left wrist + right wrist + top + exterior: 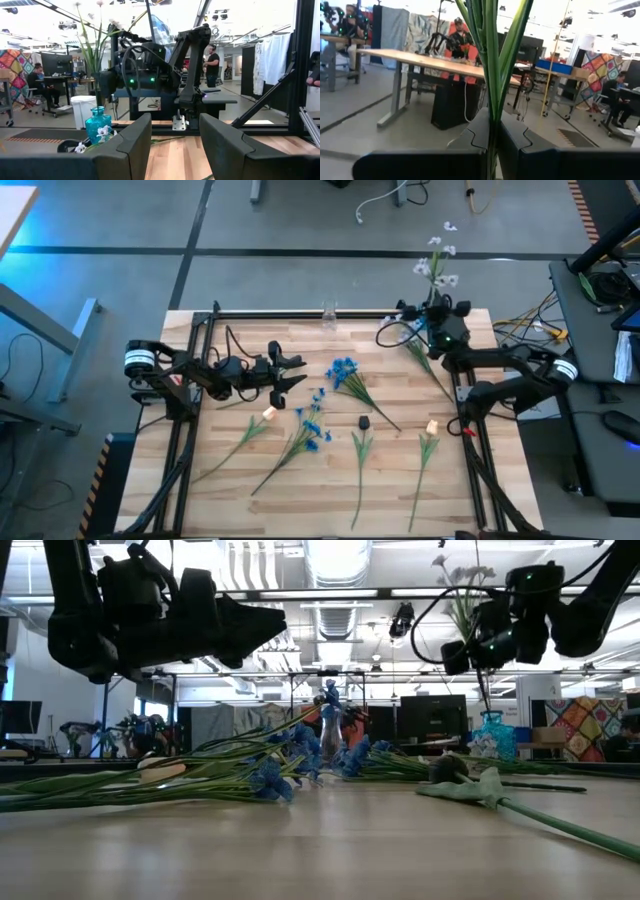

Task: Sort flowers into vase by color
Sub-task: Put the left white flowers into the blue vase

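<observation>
My right gripper [436, 318] hovers at the table's far right corner, shut on a white-blossomed sprig [437, 265] that stands about upright above a small blue glass vase [97, 122]. My left gripper [290, 375] hangs open above the table's left half and touches nothing. Flat on the wood lie two blue sprigs [343, 370] [312, 425], a pale yellow-orange sprig [268, 412], a dark-headed sprig [364, 421] and another pale one [432, 425]. A clear glass vase [328, 313] stands at the far edge. My right gripper pinches the white sprig's green stem and leaf bases [492, 120] between its two fingers, lying across the stem. The sprig is lifted and roughly upright, blossoms [465, 575] above the fingers. Its lower stem [487, 690] hangs down toward the blue vase [495, 735]; whether it enters, I cannot tell.
A black metal frame [200, 330] runs along the table's left, far and right edges. Loose white blossoms [80, 147] lie at the blue vase's foot. Bare wood [300, 500] shows along the near edge. People sit and stand at desks in the room behind.
</observation>
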